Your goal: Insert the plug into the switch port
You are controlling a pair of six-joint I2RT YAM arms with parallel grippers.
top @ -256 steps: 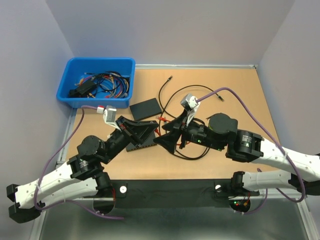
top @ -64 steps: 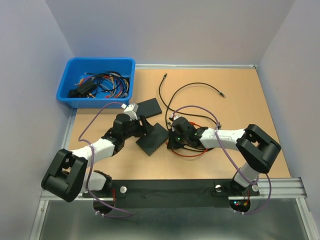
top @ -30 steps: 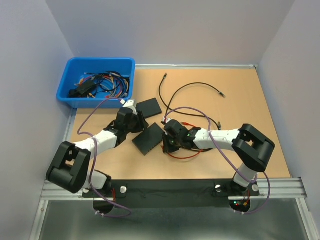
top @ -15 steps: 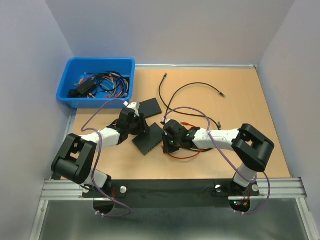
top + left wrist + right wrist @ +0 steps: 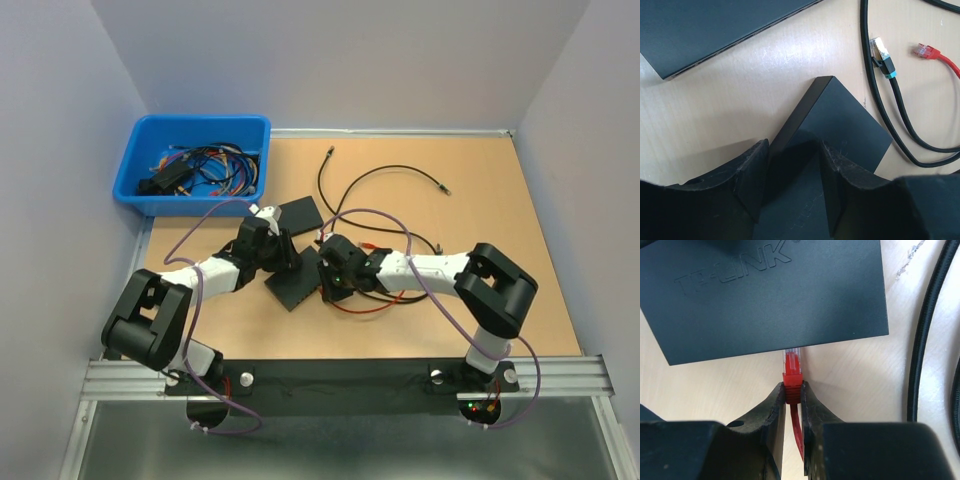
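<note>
On the tan tabletop point(image 5: 480, 200), the left gripper point(image 5: 794, 155) is part open at the black switch point(image 5: 840, 125), while the right gripper point(image 5: 793, 390) is pinching the red plug point(image 5: 792, 367) tightly, its clear tip touching the switch's near edge.

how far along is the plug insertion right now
Done: the left gripper has reached the switch, and the right gripper pinches the red plug. In hand: the plug's clear tip meets the switch's near edge. Left: pushing it fully in; whether it has entered a port cannot be seen.
</note>
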